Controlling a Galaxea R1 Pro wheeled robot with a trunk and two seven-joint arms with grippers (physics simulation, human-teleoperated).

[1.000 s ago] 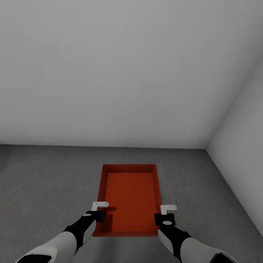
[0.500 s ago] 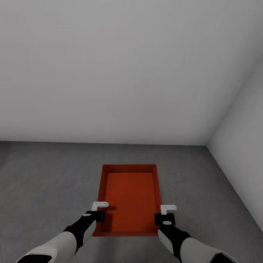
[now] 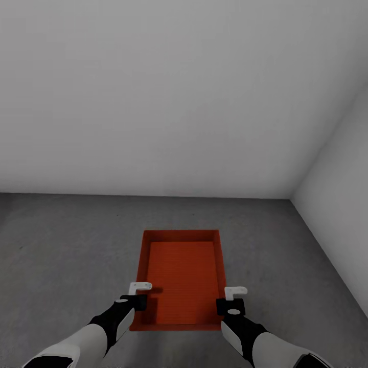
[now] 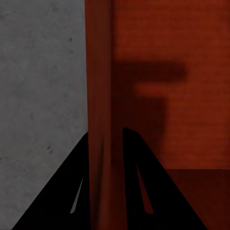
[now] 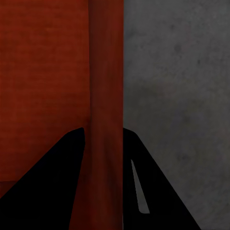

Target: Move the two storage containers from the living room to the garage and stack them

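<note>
One orange-red storage container (image 3: 181, 276), an open-top bin with nothing in it, lies lengthwise straight ahead of me over the dark grey garage floor (image 3: 61, 245). My left gripper (image 3: 139, 295) is shut on its left long wall (image 4: 101, 96) near the near corner. On the opposite side, my right gripper (image 3: 230, 299) is shut on the right long wall (image 5: 106, 72). In both wrist views a dark finger sits on each side of the thin wall. Whether the bin rests on the floor or hangs just above it, I cannot tell. The second container is out of view.
A plain white wall (image 3: 153, 102) rises beyond the bin, and a second white wall (image 3: 342, 204) closes the right side, meeting it in a corner. Bare grey floor spreads to the left and ahead of the bin.
The whole view has shifted: the line where the back wall meets the floor sits higher, showing more floor. The bin and both grippers keep their places in the picture.
</note>
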